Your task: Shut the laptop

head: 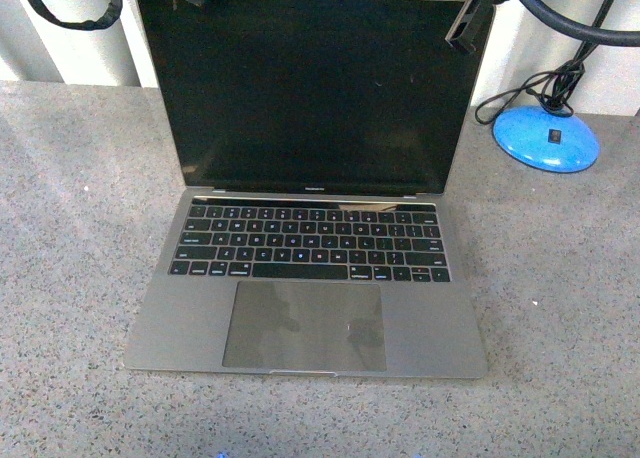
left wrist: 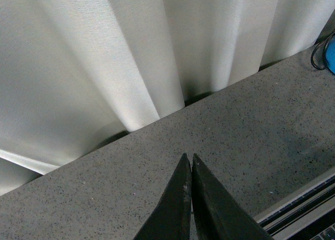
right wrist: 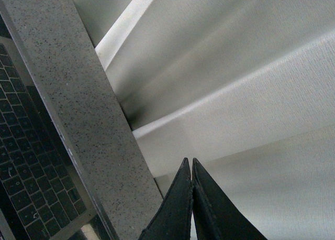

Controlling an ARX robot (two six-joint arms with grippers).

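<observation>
The laptop (head: 310, 193) stands open on a grey speckled countertop (head: 70, 278), roughly centred in the front view. Its hinge side faces a white pleated curtain (left wrist: 131, 46). The screen (head: 310, 88) is dark and stands nearly upright. The black keyboard (head: 310, 241) and the large trackpad (head: 305, 325) lie on the flat base, nearer the camera.

The left gripper (left wrist: 188, 164) has its two dark fingers pressed together tip to tip, with nothing between them. It hangs above bare countertop near the curtain. In the left wrist view, one edge of the laptop shows just beside it.

The right gripper (right wrist: 188, 166) also has its fingers together and holds nothing. In the right wrist view it sits in front of the curtain. A strip of countertop separates the curtain from the laptop's keyboard side.

In the front view, dark arm parts show at both top corners of the screen. The part on the right overlaps the upper right corner of the lid. Whether it touches the lid cannot be told.

A round blue base (head: 546, 136) rests on the countertop to the right of the laptop, apart from it. Black cables (head: 545, 88) are bunched on top of the base.
</observation>
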